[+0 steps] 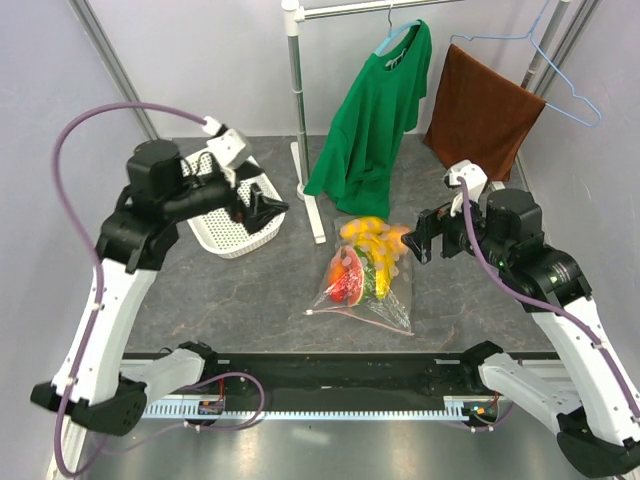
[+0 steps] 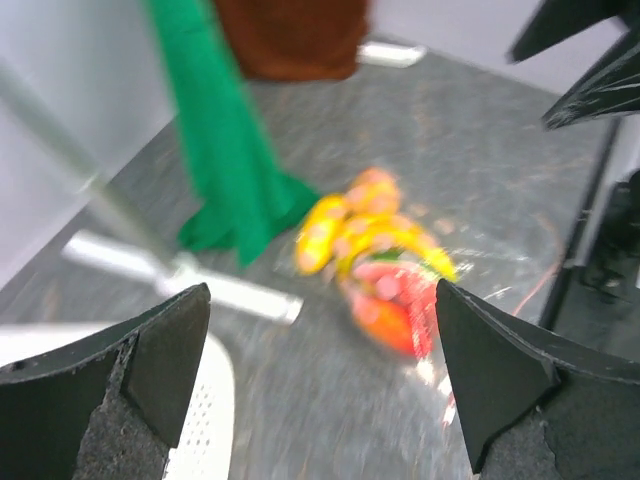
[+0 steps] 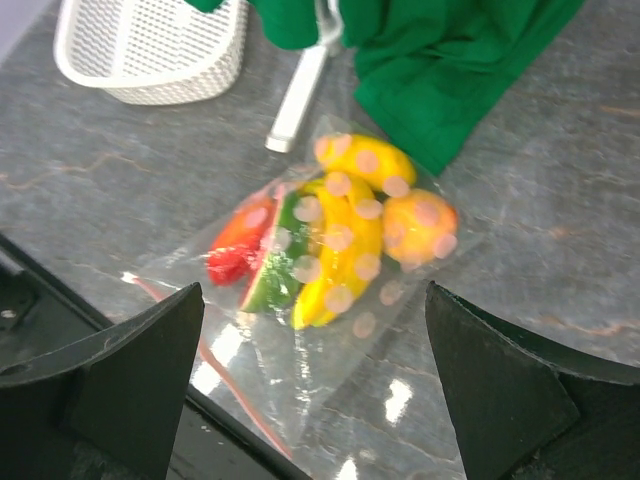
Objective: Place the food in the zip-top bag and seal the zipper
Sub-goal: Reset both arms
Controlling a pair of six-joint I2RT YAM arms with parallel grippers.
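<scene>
**Top external view.** The zip-top bag (image 1: 385, 310) is lying flat at mid-table, between the two arms, with the food (image 1: 365, 262) inside it. The left gripper (image 1: 262, 208) is hovering over the white lattice basket (image 1: 225, 240). The right gripper (image 1: 415, 243) is hanging just right of the bag. Neither is touching the bag.

**Left wrist view.** The jaws are standing wide apart and gripping nothing. The food (image 2: 385, 265) is showing blurred beyond them.

**Right wrist view.** The jaws are standing apart and empty above the bag (image 3: 300, 390).

- Handling: the film is probably thin, soft and slippery, and the toy fruit light (it may roll).
- Grip point: the zipper (image 3: 215, 375), likely the stiffest part, at one end.
- Seal: cannot be judged.
- Markings: only round dots; no writing is reading legibly.
</scene>
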